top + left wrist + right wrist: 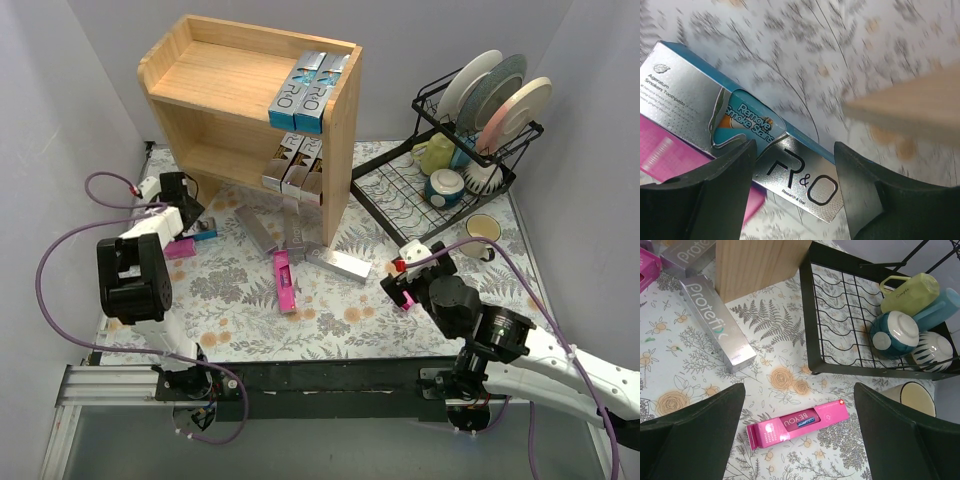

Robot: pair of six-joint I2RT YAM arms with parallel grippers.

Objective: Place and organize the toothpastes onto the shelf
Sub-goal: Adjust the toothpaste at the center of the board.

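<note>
Wooden shelf [215, 70] has two teal-and-silver R&O boxes [308, 92] lying flat on top at its right end, plus three silver boxes [295, 168] side by side on the lower board. On the table in front of the shelf are three silver Protefix boxes [717, 322] and a pink box [284, 281], with a pink BEYOU box [797, 423] further right. Left of the shelf, another R&O box [740, 135] lies over a pink one [665, 155].

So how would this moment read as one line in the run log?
left end effector: open, straddling R&O box | right end effector: open above pink BEYOU box | shelf: partly stocked
</note>
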